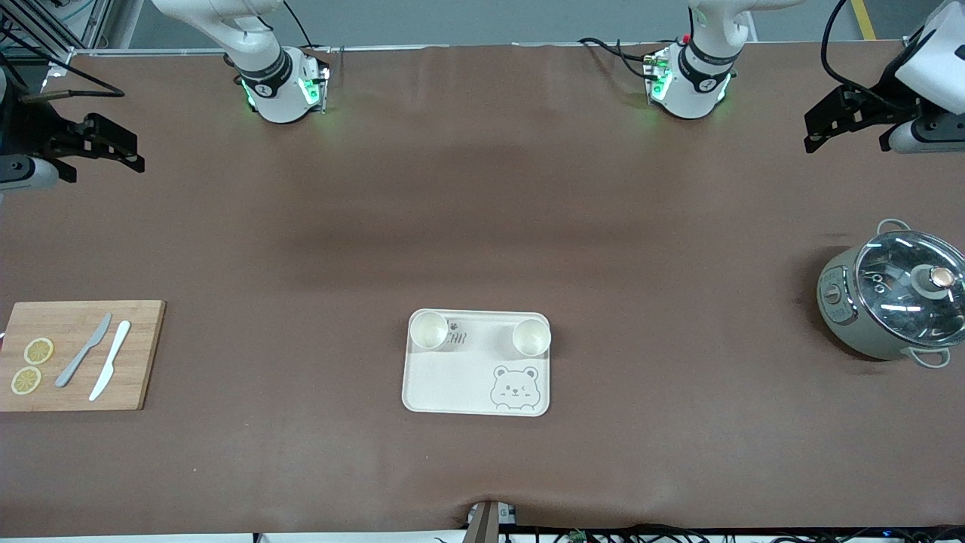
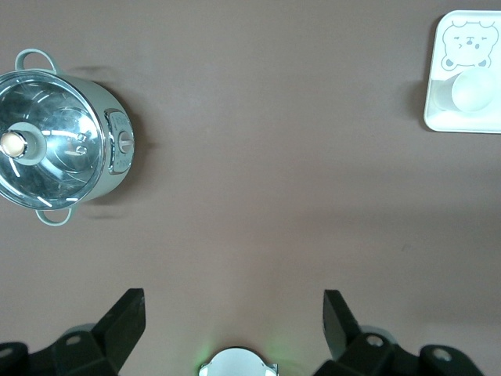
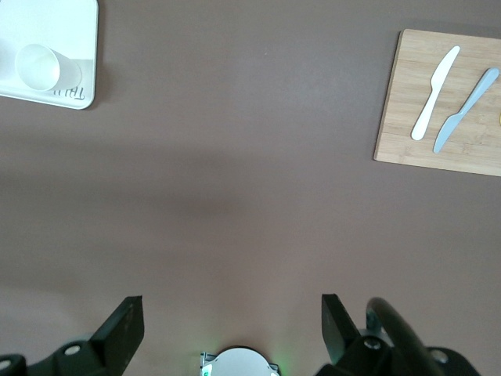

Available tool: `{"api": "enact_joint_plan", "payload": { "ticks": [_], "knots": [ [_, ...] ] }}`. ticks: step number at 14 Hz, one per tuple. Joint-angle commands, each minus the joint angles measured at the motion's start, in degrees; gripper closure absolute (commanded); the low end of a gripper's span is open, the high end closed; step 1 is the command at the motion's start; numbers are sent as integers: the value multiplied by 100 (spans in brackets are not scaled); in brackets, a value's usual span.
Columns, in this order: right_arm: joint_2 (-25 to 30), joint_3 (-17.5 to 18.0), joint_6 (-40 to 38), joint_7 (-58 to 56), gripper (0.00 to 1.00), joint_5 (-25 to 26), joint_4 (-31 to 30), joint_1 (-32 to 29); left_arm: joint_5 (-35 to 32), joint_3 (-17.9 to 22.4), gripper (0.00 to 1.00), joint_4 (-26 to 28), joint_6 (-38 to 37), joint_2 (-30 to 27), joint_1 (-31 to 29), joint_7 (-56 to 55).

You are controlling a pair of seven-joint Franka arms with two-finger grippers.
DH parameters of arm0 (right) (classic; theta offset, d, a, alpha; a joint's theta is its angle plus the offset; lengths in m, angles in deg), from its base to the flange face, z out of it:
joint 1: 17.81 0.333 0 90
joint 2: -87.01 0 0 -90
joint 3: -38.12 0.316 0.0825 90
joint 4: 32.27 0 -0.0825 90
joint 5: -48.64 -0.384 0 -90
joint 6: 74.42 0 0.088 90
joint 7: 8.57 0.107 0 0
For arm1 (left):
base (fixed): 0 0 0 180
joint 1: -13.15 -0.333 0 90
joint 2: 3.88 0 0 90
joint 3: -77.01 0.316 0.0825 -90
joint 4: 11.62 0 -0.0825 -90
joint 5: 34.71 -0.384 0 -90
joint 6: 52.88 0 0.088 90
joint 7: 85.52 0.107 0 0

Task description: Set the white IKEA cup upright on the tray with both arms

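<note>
The cream tray (image 1: 460, 381) with a grey bear drawing lies in the middle of the table, toward the front camera. Two white cups stand upright on its edge farthest from that camera, one (image 1: 428, 330) at the corner toward the right arm's end and one (image 1: 531, 336) at the corner toward the left arm's end. My left gripper (image 1: 813, 134) is open and empty, up over the left arm's end of the table; its wrist view (image 2: 233, 301) shows a tray corner (image 2: 437, 117) and one cup (image 2: 470, 92). My right gripper (image 1: 134, 157) is open and empty over the right arm's end; its wrist view (image 3: 232, 305) shows the tray (image 3: 82, 47) and a cup (image 3: 39, 66).
A wooden cutting board (image 1: 143, 354) with a grey knife (image 1: 83, 350), a white knife (image 1: 110, 369) and two lemon slices (image 1: 38, 351) lies at the right arm's end. A grey pot with a glass lid (image 1: 897, 298) stands at the left arm's end.
</note>
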Motion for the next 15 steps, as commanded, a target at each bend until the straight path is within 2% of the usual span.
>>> {"api": "enact_joint_plan", "payload": {
  "ticks": [1, 7, 15],
  "knots": [
    [0, 42, 17, -62, 0, -98, -14, -99, -130, -80, 0, 321, 57, -313, -91, -3],
    [-9, 33, 9, -71, 0, -98, -14, -99, -305, -106, 0, 708, 365, -392, -73, -3],
    [-9, 33, 0, -71, 0, -98, -50, -108, -156, -19, 0, 243, 348, -128, -117, 15]
  ]
}}
